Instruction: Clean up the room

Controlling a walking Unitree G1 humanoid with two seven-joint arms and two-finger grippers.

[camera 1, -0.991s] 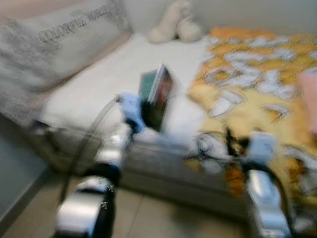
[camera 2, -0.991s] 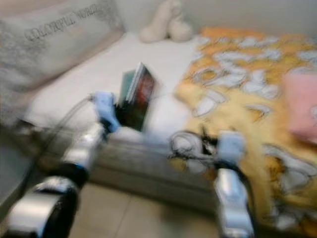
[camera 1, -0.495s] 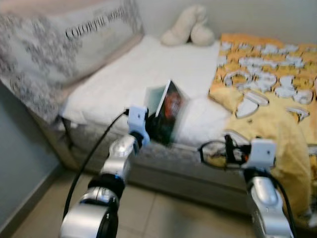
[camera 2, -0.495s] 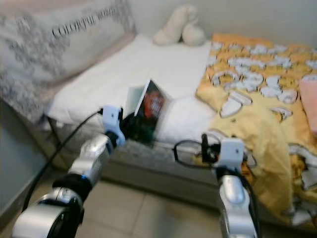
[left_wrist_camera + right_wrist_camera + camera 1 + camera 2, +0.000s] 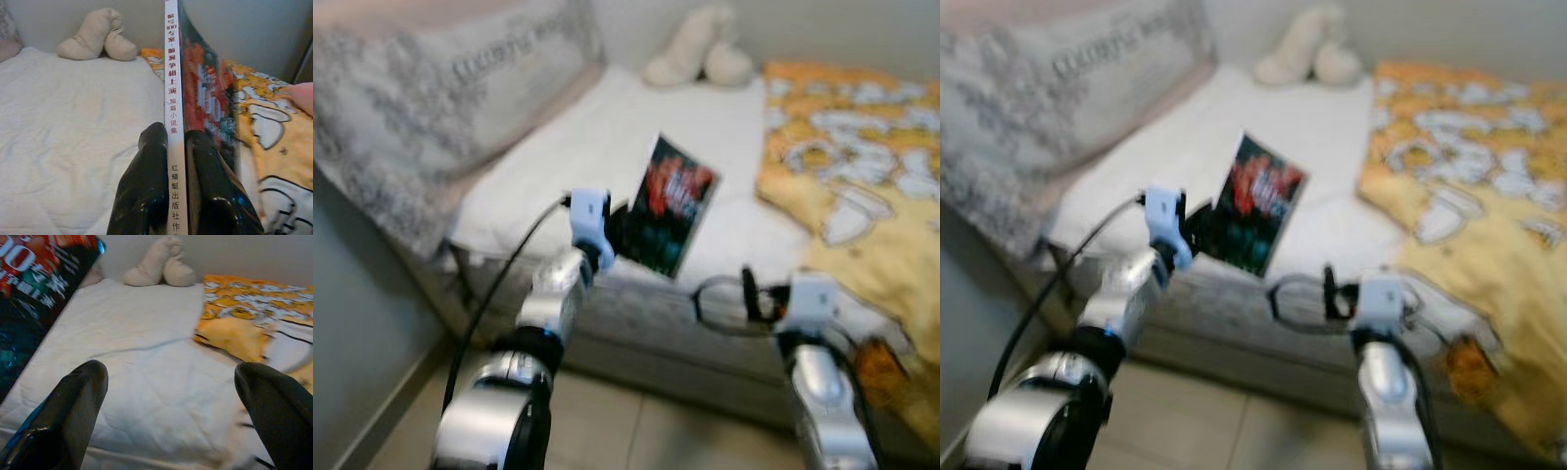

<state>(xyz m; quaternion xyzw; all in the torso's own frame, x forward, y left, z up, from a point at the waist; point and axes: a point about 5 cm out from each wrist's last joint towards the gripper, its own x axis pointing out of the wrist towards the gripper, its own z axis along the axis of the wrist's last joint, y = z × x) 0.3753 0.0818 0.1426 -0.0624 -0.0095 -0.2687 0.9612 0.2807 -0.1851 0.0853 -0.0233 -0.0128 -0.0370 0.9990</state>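
Now the left gripper [image 5: 170,147] is clenched on a book [image 5: 671,206] by its spine, holding it raised over the bed's [image 5: 607,147] near edge. Beside it, the right gripper [image 5: 171,396] hangs released above the white sheet [image 5: 146,362], near the blanket [image 5: 862,186].

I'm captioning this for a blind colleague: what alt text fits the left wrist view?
The left gripper pinches the spine of a book held upright above a white bed sheet. A beige plush toy lies by the wall, and a yellow patterned blanket covers the bed's other side.
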